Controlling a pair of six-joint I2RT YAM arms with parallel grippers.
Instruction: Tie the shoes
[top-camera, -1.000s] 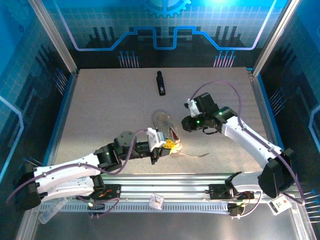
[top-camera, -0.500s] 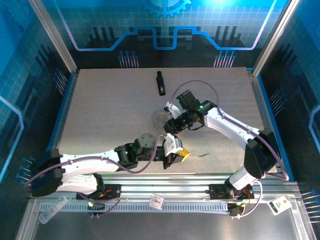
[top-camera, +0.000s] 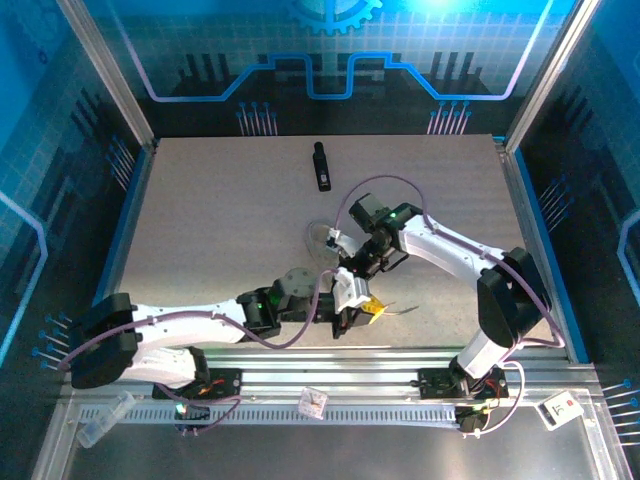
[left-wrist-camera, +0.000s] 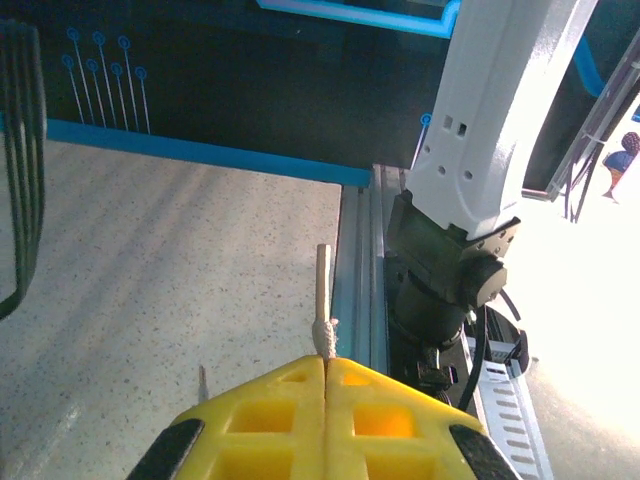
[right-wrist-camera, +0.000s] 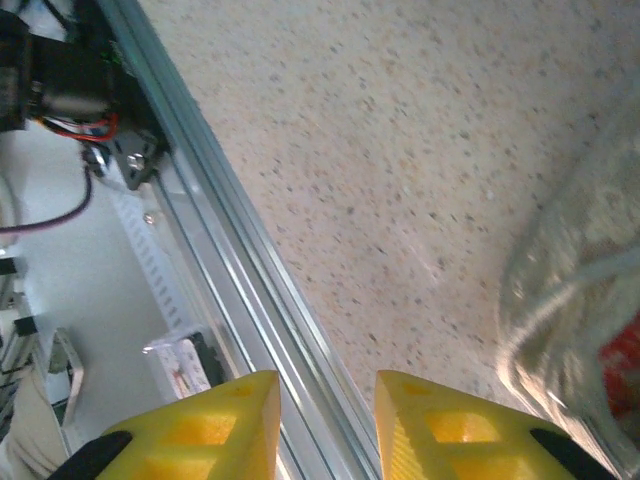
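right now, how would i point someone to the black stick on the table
On the speckled table, look toward the far edge, near the middle. The black stick lies alone there, well beyond the pale shoe. Unlike the shoe, it is slim, dark and straight.

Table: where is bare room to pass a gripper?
Free: the left half of the table, between its blue left edge and the black bar; also the far right corner behind the right arm. Crowded: near centre, where sneaker, left gripper and right gripper meet.
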